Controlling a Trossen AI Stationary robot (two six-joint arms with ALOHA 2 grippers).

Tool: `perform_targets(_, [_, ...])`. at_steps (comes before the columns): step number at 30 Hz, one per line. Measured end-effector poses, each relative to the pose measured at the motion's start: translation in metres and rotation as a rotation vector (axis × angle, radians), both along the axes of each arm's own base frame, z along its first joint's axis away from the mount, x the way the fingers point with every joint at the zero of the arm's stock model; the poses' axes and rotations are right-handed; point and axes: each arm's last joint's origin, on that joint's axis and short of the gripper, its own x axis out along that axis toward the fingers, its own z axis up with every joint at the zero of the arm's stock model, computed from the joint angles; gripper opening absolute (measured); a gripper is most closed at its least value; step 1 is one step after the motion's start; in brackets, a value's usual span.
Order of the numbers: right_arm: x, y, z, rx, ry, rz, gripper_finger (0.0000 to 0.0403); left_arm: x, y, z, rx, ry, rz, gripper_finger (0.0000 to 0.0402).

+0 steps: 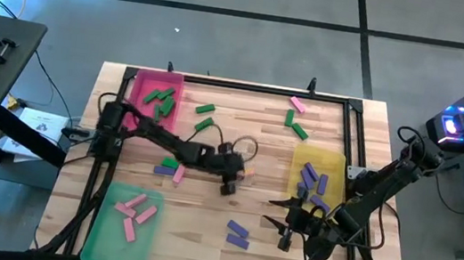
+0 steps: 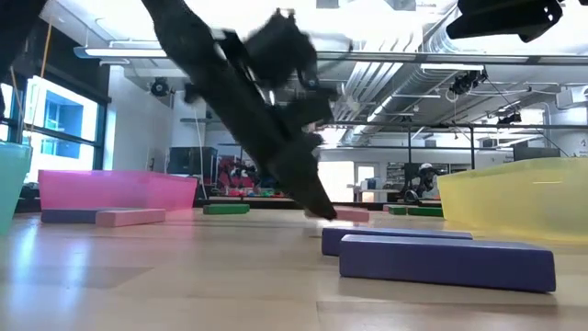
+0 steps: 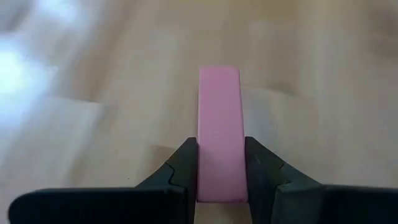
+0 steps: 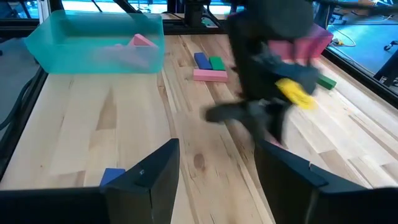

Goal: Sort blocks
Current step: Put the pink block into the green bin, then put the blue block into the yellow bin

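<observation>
Left pincer [image 3: 221,180]: at mid-bench, fingers [image 3: 180,171] against both long sides of a pink block [image 3: 219,130] held just off the wood. Right pincer [image 4: 214,165]: near the front edge, spread wide, holding nothing. Other blocks: scattered over the bench [image 1: 201,229] and in the pink tray [image 1: 144,78], green tray [image 1: 106,230] and yellow tray [image 1: 336,162].

Green, pink and purple blocks [image 1: 238,232] lie scattered flat; one pink block [image 3: 219,134] sits between two fingers.
</observation>
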Motion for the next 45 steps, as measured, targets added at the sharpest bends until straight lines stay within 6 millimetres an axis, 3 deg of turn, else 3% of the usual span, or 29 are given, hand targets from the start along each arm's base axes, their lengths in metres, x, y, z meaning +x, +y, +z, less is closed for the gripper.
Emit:
perform_targets(4, [0.001, 0.001, -0.002, -0.005, 0.005, 0.000, 0.0193, -0.021, -0.048, 0.045, 0.115, 0.007, -0.208, 0.0069])
perform_targets(8, [0.002, 0.002, -0.006, -0.017, 0.016, 0.001, 0.0193, -0.065, -0.107, 0.080, 0.220, 0.060, -0.316, 0.0069])
perform_targets(13, [0.004, 0.005, -0.013, -0.037, 0.027, -0.005, 0.0193, -0.135, -0.168, 0.121, 0.143, 0.105, -0.193, 0.0069])
perform_targets(19, [0.005, 0.005, -0.016, -0.055, 0.031, -0.008, 0.0193, -0.216, -0.215, 0.138, -0.105, 0.224, 0.074, 0.0069])
perform_targets(23, [0.006, 0.006, -0.015, -0.080, 0.019, -0.007, 0.0193, -0.250, -0.226, 0.129, -0.208, 0.366, 0.301, 0.0069])
perform_targets(26, [0.007, 0.006, -0.014, -0.098, 0.016, 0.007, 0.0193, -0.261, -0.232, 0.119, -0.237, 0.432, 0.353, 0.0069])
perform_targets(32, [0.007, 0.007, -0.012, -0.111, 0.010, 0.018, 0.0193, -0.264, -0.230, 0.089, -0.350, 0.586, 0.479, 0.0070])
perform_targets(37, [0.007, 0.007, -0.012, -0.110, 0.010, 0.018, 0.0193, -0.261, -0.218, 0.071, -0.326, 0.591, 0.532, 0.0114])
perform_targets(45, [0.007, 0.007, -0.012, -0.105, 0.008, 0.016, 0.0193, -0.257, -0.202, 0.069, -0.278, 0.588, 0.650, 0.0182])
